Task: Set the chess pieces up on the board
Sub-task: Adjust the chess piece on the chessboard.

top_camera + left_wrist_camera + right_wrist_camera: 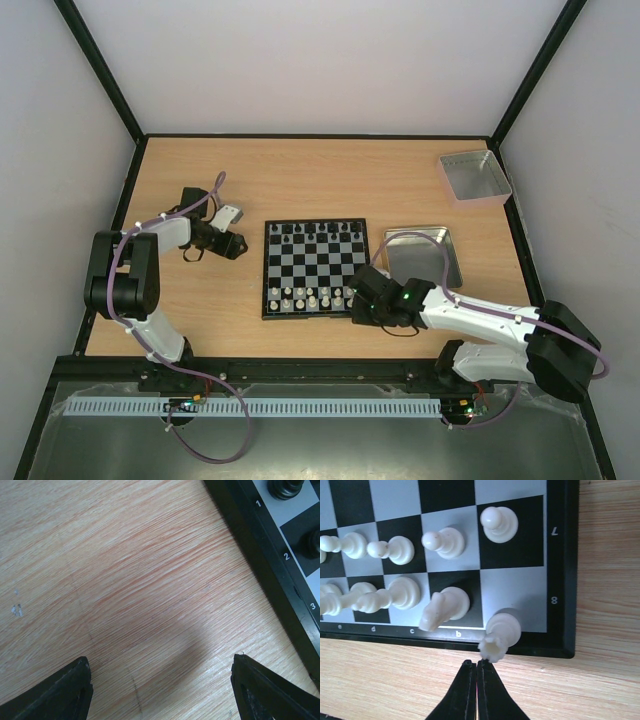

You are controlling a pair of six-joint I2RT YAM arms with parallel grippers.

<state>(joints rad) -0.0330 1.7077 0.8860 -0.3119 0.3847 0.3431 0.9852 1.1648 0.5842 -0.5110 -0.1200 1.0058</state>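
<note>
The board (315,268) lay in the middle of the bench (300,180), between the two arms. The chess pieces stood on it in rows, with black pieces (318,233) along the far side and white pieces (308,297) along the near side. The right gripper (477,664) sat low at the board's near right corner. Its two fingers were pressed together with nothing between them, and their tips were just short of the white rook (501,632) on the corner square. Beside the rook stood a white knight (444,607), and white pawns (498,524) stood on the rank beyond. The left gripper (161,659) hovered over bare bench just left of the board, its fingers (65,690) spread wide apart and holding nothing. A grey metal tray (474,175) rested at the far right corner of the bench, and a second shallow tray (410,255) lay just right of the board
</note>
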